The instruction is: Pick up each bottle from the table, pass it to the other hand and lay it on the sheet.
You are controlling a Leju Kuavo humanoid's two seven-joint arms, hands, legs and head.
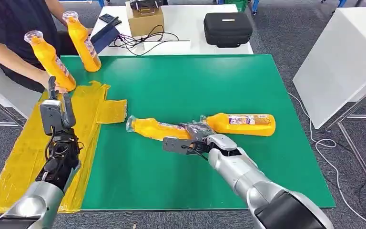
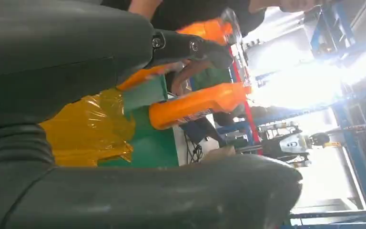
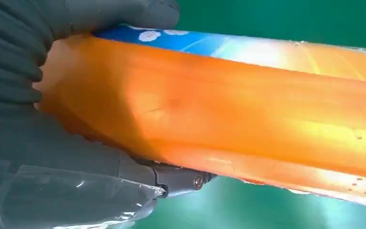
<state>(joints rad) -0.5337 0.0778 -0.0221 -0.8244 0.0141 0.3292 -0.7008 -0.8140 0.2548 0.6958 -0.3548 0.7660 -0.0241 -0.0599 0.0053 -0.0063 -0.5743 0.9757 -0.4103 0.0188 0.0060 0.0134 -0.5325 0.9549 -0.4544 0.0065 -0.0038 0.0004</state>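
Note:
Two orange bottles lie side by side mid-table. My right hand (image 1: 198,138) grips the left one (image 1: 150,128) around its body, neck pointing at the yellow sheet (image 1: 33,152); the right wrist view shows my right hand (image 3: 52,143) wrapped on that bottle (image 3: 248,114). I cannot tell whether it is lifted off the green table (image 1: 171,81). The other bottle (image 1: 242,124) lies free just right of it. My left hand (image 1: 56,112) is raised over the sheet, fingers apart and empty; in its wrist view my left hand (image 2: 52,95) holds nothing.
At the far left corner two more orange bottles (image 1: 51,59) (image 1: 82,42) stand tilted, with a person's arm (image 1: 14,57) by them. Behind the green table is a white table with a black case (image 1: 228,28), a box (image 1: 145,19) and cables. Another white table (image 1: 343,52) stands at the right.

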